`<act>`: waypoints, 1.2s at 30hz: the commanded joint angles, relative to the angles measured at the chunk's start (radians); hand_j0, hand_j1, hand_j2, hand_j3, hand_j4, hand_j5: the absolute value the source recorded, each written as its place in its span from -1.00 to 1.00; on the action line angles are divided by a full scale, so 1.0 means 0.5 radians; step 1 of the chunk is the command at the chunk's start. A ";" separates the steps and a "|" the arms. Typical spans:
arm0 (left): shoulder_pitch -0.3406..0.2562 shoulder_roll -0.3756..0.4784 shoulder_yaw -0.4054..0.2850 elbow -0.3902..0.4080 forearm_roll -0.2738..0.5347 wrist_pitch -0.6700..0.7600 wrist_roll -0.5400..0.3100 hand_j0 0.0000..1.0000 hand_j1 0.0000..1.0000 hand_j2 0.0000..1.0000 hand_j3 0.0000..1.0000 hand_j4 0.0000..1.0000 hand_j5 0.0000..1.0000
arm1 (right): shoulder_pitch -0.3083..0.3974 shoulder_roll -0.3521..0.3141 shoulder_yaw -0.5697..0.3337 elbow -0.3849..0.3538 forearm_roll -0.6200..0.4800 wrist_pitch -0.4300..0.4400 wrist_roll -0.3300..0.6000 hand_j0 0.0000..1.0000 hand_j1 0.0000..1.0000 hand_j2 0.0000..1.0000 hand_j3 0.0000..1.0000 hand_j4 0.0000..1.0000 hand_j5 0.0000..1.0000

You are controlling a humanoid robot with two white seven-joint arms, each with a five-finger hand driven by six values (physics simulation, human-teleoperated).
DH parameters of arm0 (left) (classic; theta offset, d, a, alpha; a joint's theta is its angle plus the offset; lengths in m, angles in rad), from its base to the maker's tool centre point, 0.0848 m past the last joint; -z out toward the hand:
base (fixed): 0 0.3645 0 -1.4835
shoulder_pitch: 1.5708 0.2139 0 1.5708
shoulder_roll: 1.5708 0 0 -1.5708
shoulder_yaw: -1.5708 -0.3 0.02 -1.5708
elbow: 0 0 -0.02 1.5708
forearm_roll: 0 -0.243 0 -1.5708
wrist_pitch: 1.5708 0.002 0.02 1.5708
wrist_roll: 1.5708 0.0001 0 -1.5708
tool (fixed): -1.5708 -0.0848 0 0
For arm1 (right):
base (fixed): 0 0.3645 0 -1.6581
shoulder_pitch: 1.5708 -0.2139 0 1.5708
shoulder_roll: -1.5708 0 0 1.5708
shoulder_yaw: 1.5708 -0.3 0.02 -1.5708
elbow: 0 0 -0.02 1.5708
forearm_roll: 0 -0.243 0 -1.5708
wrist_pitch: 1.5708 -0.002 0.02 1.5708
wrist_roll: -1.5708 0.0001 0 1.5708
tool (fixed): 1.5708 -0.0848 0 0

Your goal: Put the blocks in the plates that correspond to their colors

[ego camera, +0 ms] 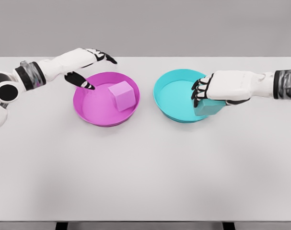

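1. A white table [145, 172] fills most of the view, with a plain grey wall behind its far edge.
2. Two round plates sit side by side toward the far half of the table, close together but not touching: a magenta plate [95, 112] on the left and a teal plate [165, 96] on the right.
3. A pink block [122, 95] rests inside the magenta plate, right of its centre, turned at an angle so one corner points toward the near rim.
4. The left hand [87, 67] reaches in from the left and hangs over the far-left rim of the magenta plate. Its fingers are spread wide and hold nothing; the dark thumb tip points down toward the plate's inner wall, and the other fingers stretch out toward the far side. It is clear of the pink block.
5. The right hand [217, 88] comes in from the right, palm down, over the right side of the teal plate.
6. Its fingers are curled over the top of a teal block [207, 108], gripping it from above.
7. The teal block sits at the plate's near-right rim, partly inside the dish; whether it rests on the rim or is held just above it cannot be told.
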 commanded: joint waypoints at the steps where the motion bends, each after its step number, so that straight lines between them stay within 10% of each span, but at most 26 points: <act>1: 0.000 0.093 0.018 0.012 0.071 -0.136 0.001 1.00 1.00 1.00 1.00 1.00 1.00 | 0.000 0.094 -0.023 0.133 -0.052 0.003 0.004 0.21 0.21 0.21 0.21 0.21 0.21; 11: 0.301 0.410 0.178 0.325 0.099 -0.137 -0.014 1.00 1.00 1.00 1.00 1.00 1.00 | -0.061 0.604 -0.014 0.790 -0.018 0.003 0.062 0.28 0.28 0.28 0.28 0.28 0.28; 13: 0.301 0.403 0.175 0.328 0.099 -0.137 -0.014 1.00 1.00 1.00 1.00 1.00 1.00 | -0.061 0.607 -0.014 0.799 -0.015 0.003 0.066 0.36 0.36 0.36 0.36 0.36 0.36; 14: 0.304 0.400 0.175 0.331 0.099 -0.137 -0.014 1.00 1.00 1.00 1.00 1.00 1.00 | -0.055 0.607 -0.017 0.799 -0.002 0.003 0.066 1.00 1.00 1.00 1.00 1.00 1.00; 22: 0.304 0.403 0.172 0.334 0.096 -0.137 -0.017 1.00 1.00 1.00 1.00 1.00 1.00 | -0.055 0.582 -0.023 0.787 0.013 0.003 0.066 1.00 1.00 1.00 1.00 1.00 1.00; 27: 0.304 0.403 0.172 0.343 0.096 -0.137 -0.017 1.00 1.00 1.00 1.00 1.00 1.00 | 0.003 0.030 -0.164 0.483 -0.122 0.003 -0.149 1.00 1.00 1.00 1.00 1.00 1.00; 36: 0.304 0.403 0.169 0.346 0.093 -0.137 -0.017 1.00 1.00 1.00 1.00 1.00 1.00 | 0.377 -0.231 -0.204 0.305 -0.156 0.003 -0.324 1.00 1.00 1.00 1.00 1.00 1.00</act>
